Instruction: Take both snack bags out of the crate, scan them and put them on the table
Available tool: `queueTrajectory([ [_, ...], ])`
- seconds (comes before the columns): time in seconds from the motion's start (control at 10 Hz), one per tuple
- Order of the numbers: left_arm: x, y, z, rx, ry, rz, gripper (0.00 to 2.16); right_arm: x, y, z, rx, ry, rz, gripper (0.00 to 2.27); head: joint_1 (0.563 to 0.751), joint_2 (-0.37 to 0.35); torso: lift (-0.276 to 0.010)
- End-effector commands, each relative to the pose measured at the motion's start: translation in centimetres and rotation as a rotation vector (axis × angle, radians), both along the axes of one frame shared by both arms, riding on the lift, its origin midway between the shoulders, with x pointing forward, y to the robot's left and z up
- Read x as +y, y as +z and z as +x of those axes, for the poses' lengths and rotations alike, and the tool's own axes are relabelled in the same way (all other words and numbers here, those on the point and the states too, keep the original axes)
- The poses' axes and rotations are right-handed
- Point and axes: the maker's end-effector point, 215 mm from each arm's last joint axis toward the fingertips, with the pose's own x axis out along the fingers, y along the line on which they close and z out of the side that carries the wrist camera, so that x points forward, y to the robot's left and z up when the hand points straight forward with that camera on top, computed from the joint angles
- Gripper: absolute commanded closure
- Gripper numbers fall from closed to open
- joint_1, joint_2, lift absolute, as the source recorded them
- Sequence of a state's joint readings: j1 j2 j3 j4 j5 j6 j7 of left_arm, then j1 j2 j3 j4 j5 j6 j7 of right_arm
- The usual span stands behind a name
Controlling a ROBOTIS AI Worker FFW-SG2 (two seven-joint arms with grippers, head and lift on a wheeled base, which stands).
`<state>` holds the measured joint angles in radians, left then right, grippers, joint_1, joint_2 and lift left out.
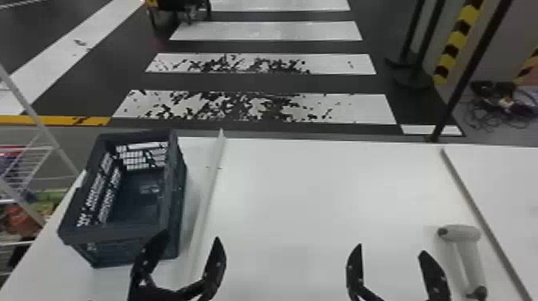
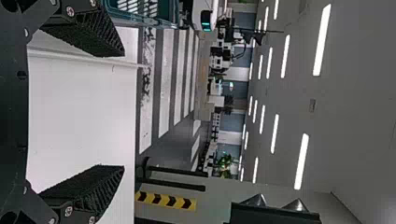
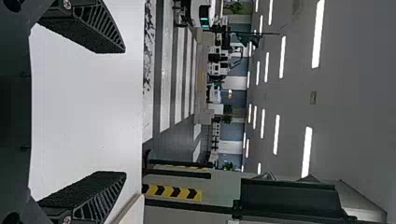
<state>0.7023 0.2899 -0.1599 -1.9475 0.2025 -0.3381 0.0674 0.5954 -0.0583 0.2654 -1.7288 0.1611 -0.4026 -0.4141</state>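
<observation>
We've L gripper & R gripper fingers spread, empty, w/ crate L, scanner R, prob. for quick pick & scan.

Lighting's bright & fairly even o'all. Wrist cams show long white strip lights in rows o'head, v. bright vs. the dim grey ceiling. Head cam: table is pale w/ soft sheen, no hard shadows; crate, approx. 8 o'clock, is dark inside. Scanner, approx. 4 o'clock, has a faint soft shadow on its 9 o'clock side. Crosswalk stripes at 12 o'clock show mild glare vs. dark floor.
</observation>
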Motion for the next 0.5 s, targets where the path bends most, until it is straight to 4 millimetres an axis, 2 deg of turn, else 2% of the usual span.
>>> queueTrajectory([
  [0.0, 0.04, 0.00, 0.04, 0.000, -0.001, 0.002, 0.14, 0.00, 0.01, 0.01, 0.000, 0.000, 0.000, 0.06, 0.695, 0.056, -0.093],
  [0.4, -0.04, -0.06, 0.07, 0.001, -0.002, 0.001, 0.14, -0.06, -0.08, 0.11, 0.002, -0.002, 0.003, 0.06, 0.695, 0.057, -0.093],
])
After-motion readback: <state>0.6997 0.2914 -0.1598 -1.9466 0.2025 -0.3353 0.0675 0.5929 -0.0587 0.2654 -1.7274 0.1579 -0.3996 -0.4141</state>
